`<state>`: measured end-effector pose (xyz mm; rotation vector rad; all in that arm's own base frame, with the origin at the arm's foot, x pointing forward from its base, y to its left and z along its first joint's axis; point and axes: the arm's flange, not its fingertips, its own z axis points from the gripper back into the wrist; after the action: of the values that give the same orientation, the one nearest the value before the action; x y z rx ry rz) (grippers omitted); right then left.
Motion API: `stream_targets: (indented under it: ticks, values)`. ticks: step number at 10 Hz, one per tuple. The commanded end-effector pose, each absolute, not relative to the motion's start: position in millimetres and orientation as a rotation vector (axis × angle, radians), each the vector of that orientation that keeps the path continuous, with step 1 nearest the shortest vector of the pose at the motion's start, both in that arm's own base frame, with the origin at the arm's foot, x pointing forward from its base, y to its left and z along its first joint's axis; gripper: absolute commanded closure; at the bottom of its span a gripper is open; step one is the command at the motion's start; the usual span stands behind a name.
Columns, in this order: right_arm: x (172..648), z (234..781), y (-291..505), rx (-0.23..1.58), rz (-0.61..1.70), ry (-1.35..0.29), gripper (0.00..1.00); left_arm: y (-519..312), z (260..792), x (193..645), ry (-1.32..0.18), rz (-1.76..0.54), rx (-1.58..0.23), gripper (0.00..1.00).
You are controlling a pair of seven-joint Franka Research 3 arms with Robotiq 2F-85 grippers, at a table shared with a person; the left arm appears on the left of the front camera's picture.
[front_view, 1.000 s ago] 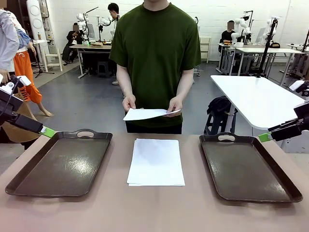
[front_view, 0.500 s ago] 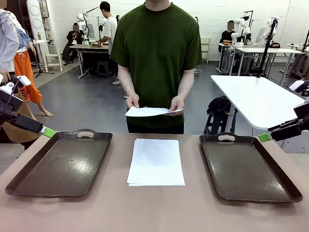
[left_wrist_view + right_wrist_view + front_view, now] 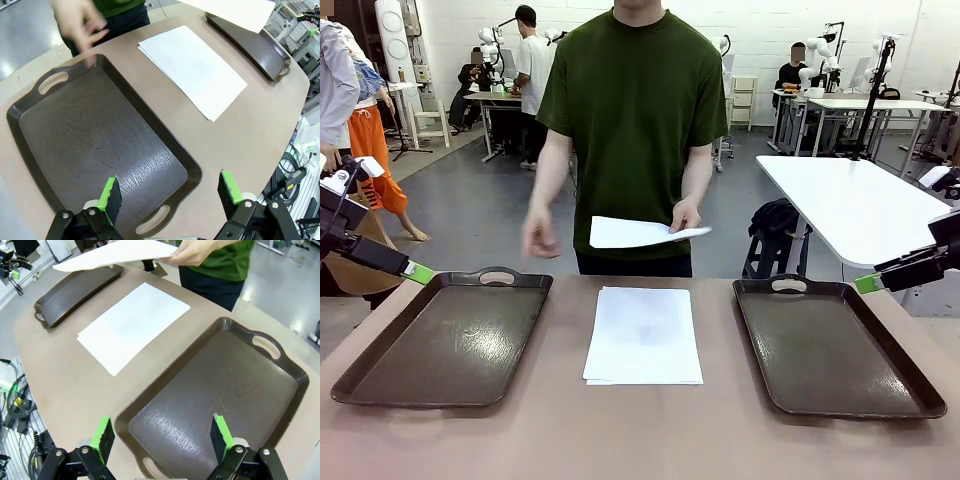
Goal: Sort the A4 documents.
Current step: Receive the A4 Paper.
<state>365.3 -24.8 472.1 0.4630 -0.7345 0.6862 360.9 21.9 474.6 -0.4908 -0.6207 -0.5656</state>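
Across the counter (image 3: 640,430), sorting looks barely begun: both trays sit empty and both claws wait.

Front view: the stack of sheets (image 3: 643,335) lies between the left tray (image 3: 450,340) and the right tray (image 3: 835,345), touching neither. A person's hand (image 3: 684,217) holds one sheet (image 3: 640,233) above the stack's far edge. The left claw (image 3: 418,272) and right claw (image 3: 868,283) hang by the trays' outer far corners. Left wrist view: jaws wide apart, empty, over that tray's near handle. Right wrist view: likewise. Next probably calls for pinching a thin sheet by its edge. No print or label is readable.
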Motion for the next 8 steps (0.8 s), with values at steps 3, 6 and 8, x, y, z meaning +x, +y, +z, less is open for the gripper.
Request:
stream_targets:
  ticks: [3, 6, 8]
  values:
    - [368.6, 470.2, -26.2, 0.478, 0.700, -0.743, 0.00, 24.1, 473.9, 361.7, -0.629, -0.574, -0.506, 0.00]
    - [368.6, 470.2, -26.2, 0.478, 0.700, -0.743, 0.00, 24.1, 473.9, 361.7, -0.629, -0.574, -0.506, 0.00]
    - [368.6, 470.2, -26.2, 0.478, 0.700, -0.743, 0.00, 24.1, 473.9, 361.7, -0.629, -0.574, -0.506, 0.00]
